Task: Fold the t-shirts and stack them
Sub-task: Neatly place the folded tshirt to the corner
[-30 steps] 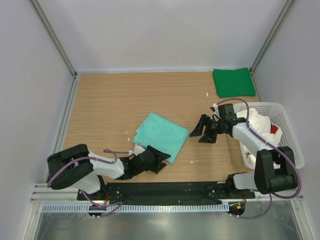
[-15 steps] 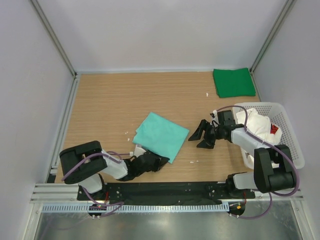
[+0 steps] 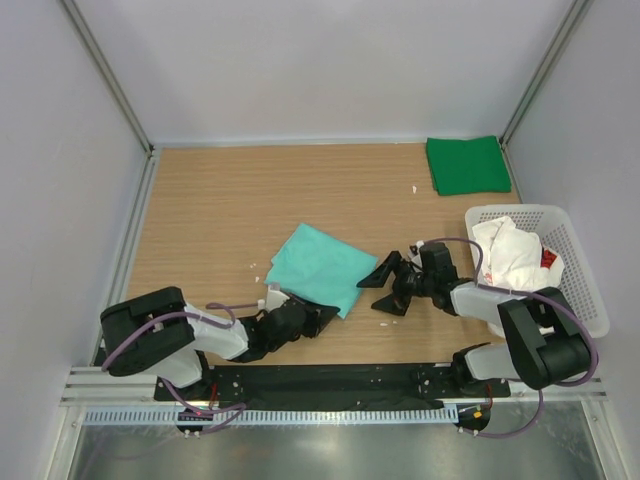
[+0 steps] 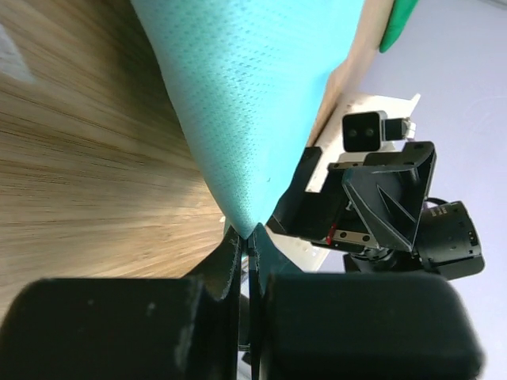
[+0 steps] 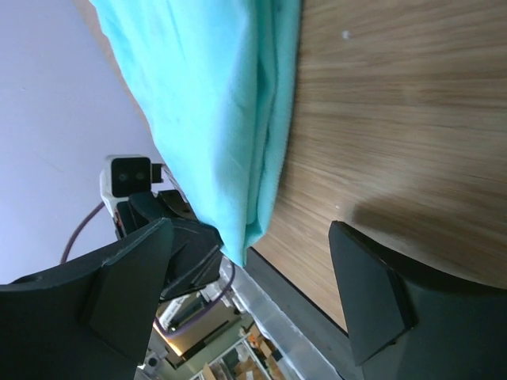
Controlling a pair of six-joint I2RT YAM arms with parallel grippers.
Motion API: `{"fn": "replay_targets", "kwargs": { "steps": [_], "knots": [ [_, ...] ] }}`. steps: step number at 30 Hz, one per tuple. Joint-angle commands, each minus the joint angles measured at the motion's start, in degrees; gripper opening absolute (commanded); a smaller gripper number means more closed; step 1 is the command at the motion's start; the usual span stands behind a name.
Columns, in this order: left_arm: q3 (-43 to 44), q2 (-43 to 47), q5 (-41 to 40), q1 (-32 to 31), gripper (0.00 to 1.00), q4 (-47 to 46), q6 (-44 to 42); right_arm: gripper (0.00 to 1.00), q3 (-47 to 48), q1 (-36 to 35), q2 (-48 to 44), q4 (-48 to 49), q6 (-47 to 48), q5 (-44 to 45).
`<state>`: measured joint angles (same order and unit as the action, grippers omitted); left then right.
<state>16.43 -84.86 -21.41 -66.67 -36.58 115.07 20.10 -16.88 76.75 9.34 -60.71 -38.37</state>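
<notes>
T-shirts sit in three places on and beside the worktop point(image 3: 220, 200). The mint-teal t-shirt point(image 3: 320, 266) lies folded near the middle, turned at an angle. The dark green t-shirt point(image 3: 467, 165) lies folded flat in the far right corner. The white t-shirt point(image 3: 505, 250) is crumpled in the basket point(image 3: 582, 275) at the right edge. The left gripper point(image 3: 325, 318) is low on the worktop, clenched on the near corner of the mint-teal t-shirt. The right gripper point(image 3: 383, 288) is just beside that shirt's right edge, jaws spread wide and holding nothing.
</notes>
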Motion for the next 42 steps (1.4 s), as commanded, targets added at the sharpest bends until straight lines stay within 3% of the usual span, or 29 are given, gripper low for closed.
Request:
{"fn": "replay_targets", "kwargs": {
  "steps": [1,13,23,33,42],
  "knots": [
    [1.2,2.4,-2.8,0.0,0.0,-0.9,7.2,0.86,-0.5,-1.5,-0.4,10.8,-7.8,3.6],
    [2.6,8.7,-5.0,0.4,0.0,4.0,7.2,0.82,0.2,-5.6,4.7,12.4,-14.6,9.0],
    [2.7,9.1,-4.7,0.4,0.0,4.1,7.3,0.73,0.0,-5.8,13.5,23.0,-20.2,13.9],
    [2.6,12.2,-5.6,0.4,0.0,6.4,7.9,0.59,1.3,-5.8,18.3,24.8,-16.5,18.8],
    [2.1,12.0,-3.8,0.5,0.0,7.0,8.0,0.57,7.3,-5.7,20.5,19.2,-7.3,20.8]
  ]
}}
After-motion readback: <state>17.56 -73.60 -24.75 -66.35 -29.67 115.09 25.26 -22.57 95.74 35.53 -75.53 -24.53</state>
